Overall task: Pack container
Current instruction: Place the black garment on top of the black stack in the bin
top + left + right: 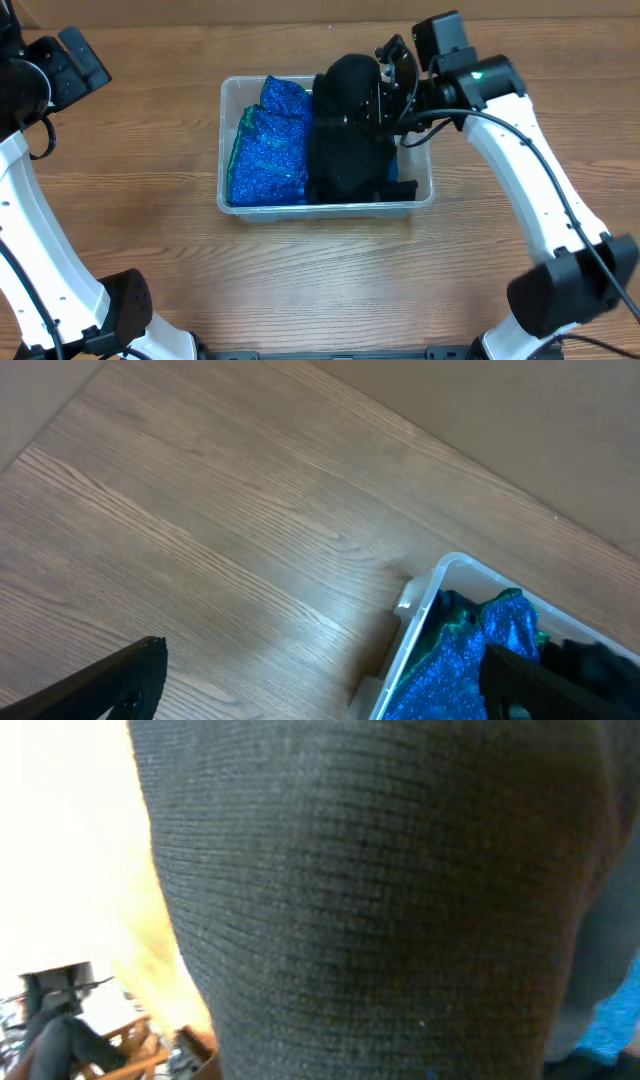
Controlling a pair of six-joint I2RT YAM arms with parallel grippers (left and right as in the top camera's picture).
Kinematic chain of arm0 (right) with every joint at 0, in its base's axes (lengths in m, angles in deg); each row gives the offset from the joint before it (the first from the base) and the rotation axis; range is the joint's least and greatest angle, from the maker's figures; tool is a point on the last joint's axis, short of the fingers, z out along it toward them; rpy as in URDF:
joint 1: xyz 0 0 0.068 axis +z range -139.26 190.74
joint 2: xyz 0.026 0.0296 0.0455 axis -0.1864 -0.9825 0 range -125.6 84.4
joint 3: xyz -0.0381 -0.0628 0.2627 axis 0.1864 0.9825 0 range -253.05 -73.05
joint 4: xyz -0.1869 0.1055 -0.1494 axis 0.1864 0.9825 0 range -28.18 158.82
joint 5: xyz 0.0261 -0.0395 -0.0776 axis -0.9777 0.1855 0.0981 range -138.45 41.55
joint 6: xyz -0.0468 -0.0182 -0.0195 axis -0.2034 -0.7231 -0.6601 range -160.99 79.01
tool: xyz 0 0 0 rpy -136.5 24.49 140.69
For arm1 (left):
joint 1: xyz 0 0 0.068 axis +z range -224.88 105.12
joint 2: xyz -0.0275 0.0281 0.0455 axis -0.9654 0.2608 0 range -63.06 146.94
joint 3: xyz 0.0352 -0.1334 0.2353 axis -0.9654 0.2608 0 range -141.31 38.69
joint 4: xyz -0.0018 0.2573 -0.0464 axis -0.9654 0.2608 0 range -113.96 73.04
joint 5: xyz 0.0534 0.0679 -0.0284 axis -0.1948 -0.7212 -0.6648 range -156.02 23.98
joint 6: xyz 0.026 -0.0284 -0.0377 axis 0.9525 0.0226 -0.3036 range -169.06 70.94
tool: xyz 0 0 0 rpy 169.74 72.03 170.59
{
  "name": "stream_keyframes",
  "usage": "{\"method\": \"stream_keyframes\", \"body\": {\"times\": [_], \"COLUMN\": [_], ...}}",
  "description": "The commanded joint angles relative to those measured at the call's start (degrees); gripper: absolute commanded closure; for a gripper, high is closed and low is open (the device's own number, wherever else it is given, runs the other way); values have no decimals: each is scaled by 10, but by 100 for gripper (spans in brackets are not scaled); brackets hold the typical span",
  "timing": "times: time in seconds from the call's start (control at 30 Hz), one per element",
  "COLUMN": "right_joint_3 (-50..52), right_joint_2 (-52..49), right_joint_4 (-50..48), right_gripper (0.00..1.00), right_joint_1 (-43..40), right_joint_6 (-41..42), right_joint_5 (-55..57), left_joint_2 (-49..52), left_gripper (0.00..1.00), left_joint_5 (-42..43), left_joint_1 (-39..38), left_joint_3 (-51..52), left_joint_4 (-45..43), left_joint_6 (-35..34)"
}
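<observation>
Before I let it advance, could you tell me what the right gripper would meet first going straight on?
The black knitted cloth in the container: it fills the right wrist view, so probably very close to the right gripper.

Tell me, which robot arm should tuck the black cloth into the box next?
Probably the right arm. The right gripper is against the black cloth over the container; the left gripper hangs open above the table, off past the container's other end.
</observation>
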Motion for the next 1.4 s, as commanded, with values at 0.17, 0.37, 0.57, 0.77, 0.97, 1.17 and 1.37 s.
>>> {"method": "stream_keyframes", "body": {"times": [0.17, 0.37, 0.57, 0.77, 0.97, 1.17, 1.37], "right_joint_3": [3, -98, -255, -296, -296, -297, -295], "right_joint_2": [-76, -37, -3, 19, 23, 77, 160], "right_joint_4": [13, 107, 237, 298, 316, 293, 191], "right_gripper": [28, 22, 0, 0, 0, 0, 0], "right_joint_1": [-8, -8, -2, -1, -9, -75, -109], "right_joint_6": [3, -3, -3, -1, -4, -30, -135], "right_joint_5": [178, 232, 228, 168, 105, 75, 133], "left_joint_2": [1, 1, 1, 1, 1, 1, 1], "left_gripper": [0, 0, 0, 0, 0, 0, 0], "left_joint_5": [-3, -3, -3, -3, -3, -3, -3], "left_joint_1": [0, 0, 0, 0, 0, 0, 0], "left_joint_3": [0, 0, 0, 0, 0, 0, 0], "left_joint_4": [-1, -1, -1, -1, -1, -1, -1], "left_joint_6": [2, 2, 2, 2, 2, 2, 2]}}
